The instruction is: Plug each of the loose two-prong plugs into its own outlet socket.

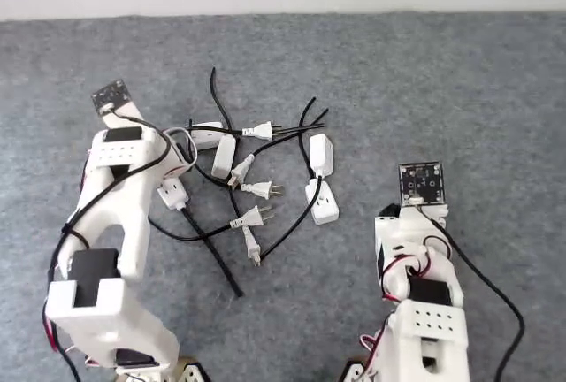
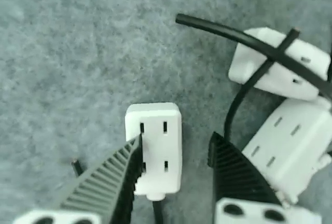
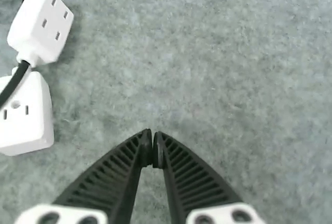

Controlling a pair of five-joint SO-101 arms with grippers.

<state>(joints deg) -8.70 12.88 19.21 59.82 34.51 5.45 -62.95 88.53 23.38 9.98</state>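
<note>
left jaws: i see them spread either side of a white rectangular plastic outlet socket [image 2: 161, 151]
right jaws: pressed together over the grey felt surface [image 3: 233, 53]

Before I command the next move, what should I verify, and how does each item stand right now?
1. Left end effector open: ok.
2. Socket between its fingers: ok, one finger at its edge.
3. Other finger clear of the next socket: cannot tell.
4. Right end effector ready to grasp: not ok, shut and empty over carpet.
5. Plugs seated: not ok, those in view lie loose.
</note>
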